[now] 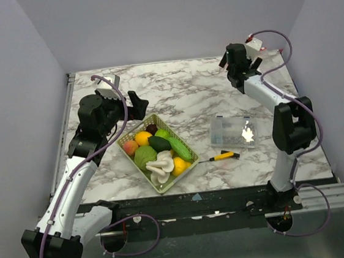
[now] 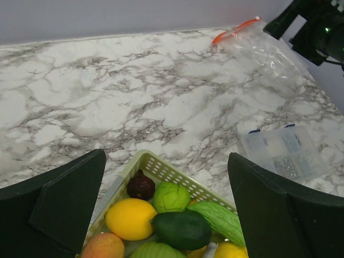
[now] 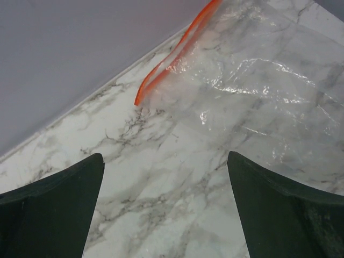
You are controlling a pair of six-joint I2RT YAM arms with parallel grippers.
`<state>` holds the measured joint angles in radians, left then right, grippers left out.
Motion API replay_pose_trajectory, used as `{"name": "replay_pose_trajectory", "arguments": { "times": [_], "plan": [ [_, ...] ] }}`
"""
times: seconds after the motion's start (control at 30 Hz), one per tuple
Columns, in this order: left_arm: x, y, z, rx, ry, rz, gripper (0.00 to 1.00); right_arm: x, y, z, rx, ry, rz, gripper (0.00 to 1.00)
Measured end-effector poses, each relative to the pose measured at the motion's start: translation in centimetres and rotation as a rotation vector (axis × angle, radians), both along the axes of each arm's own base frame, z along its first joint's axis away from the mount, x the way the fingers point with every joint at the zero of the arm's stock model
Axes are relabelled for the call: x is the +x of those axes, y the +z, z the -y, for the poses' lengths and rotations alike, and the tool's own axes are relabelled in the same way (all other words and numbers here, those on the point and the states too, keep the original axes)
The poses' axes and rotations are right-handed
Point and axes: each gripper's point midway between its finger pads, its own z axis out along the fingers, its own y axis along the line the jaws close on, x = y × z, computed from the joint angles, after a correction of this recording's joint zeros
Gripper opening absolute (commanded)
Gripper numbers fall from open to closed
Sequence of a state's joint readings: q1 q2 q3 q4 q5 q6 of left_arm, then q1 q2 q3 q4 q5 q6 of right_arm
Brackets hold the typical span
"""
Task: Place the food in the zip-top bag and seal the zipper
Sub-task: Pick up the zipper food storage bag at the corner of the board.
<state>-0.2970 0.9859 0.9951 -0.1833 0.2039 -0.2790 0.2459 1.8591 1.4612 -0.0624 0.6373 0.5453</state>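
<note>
**Q:** While the left gripper (image 1: 137, 105) hangs spread near the green mesh basket (image 2: 166, 167), where is the food (image 1: 156, 150)?

**A:** Heaped inside the basket. Farther off, the right gripper (image 1: 241, 80), likewise spread, faces the crinkly clear zip-top bag (image 3: 258, 97). Its red-orange zipper (image 3: 177, 51) lies beside the far wall.

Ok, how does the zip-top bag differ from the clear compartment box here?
The zip-top bag is soft, crinkled and lies flat; the compartment box is rigid and rectangular. The bag has a red-orange zipper strip along its mouth; the box has inner dividers instead. The bag lies by the far wall; the box sits nearer, right of the mesh basket. Both are clear plastic, rest on the marble table and hold none of the food.
</note>
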Motion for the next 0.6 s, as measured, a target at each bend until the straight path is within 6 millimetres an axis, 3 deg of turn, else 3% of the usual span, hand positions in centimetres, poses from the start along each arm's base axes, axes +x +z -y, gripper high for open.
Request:
{"name": "replay_pose_trajectory", "arguments": {
  "times": [0.17,0.33,0.43,0.6],
  "plan": [
    [-1.3,0.2,1.9,0.021,-0.069,0.004,0.99,5.6,-1.0,0.8,0.004,-0.061,0.039,1.00],
    [-2.1,0.6,2.7,0.037,-0.105,0.023,0.98,10.4,-4.0,2.4,-0.100,-0.019,-0.017,1.00],
    [-2.1,0.7,2.7,0.039,-0.107,0.027,0.98,11.7,-6.6,3.5,-0.229,0.053,-0.118,1.00],
    [-2.2,0.8,2.8,0.037,-0.110,0.026,0.98,11.3,-10.0,5.5,-0.473,0.166,-0.316,1.00]
  ]
}}
